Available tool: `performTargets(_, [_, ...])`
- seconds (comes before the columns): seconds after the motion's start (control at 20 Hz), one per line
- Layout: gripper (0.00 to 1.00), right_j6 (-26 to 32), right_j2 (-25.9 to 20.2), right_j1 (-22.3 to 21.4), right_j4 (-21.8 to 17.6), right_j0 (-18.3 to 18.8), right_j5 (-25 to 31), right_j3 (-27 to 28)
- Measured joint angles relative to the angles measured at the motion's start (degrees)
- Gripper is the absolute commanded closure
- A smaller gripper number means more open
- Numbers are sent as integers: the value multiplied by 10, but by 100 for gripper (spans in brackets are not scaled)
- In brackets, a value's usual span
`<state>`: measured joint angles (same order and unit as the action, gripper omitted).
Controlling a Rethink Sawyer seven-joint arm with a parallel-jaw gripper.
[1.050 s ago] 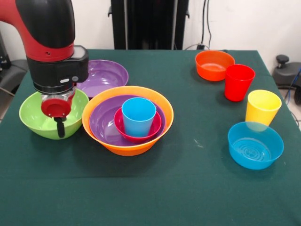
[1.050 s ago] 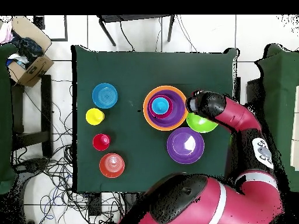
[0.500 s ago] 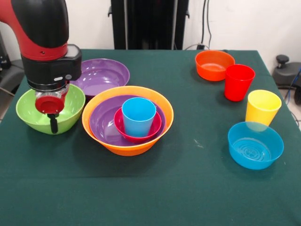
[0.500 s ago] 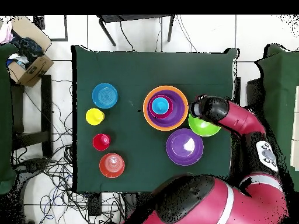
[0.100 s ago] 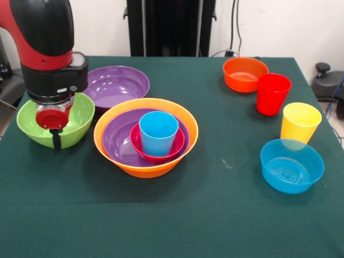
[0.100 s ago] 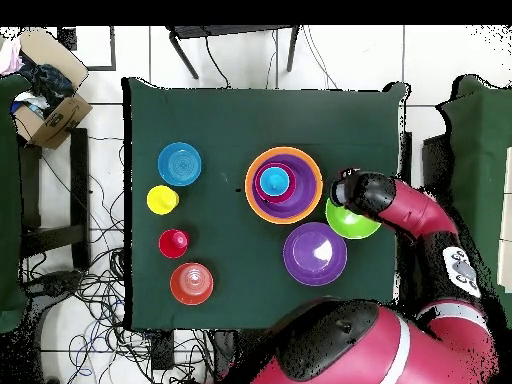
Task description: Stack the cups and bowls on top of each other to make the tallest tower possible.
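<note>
Hand at the lime green bowl rim; its grip cannot be told.

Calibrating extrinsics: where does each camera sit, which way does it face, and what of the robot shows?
Front view: sits across the green-clothed table, facing the robot; shows the red and black arm coming down with its gripper at the glossy lime green plastic bowl.
Overhead view: above the table, looking straight down, robot base at the bottom; shows the arm reaching up to the lime green bowl.
Shared: the nested tower on the large orange plastic bowl, with the blue plastic cup inside; left and right are flipped between views.
</note>
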<state>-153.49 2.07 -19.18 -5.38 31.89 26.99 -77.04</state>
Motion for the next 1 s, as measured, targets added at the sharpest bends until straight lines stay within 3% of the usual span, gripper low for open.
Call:
performTargets(0.5, [0, 0, -1, 14, -11, 0, -19, -10])
performTargets(0.55, [100, 0, -2, 14, -19, 0, -19, -11])
performTargets(1.0, [100, 0, 0, -1, -50, 2, -15, -11])
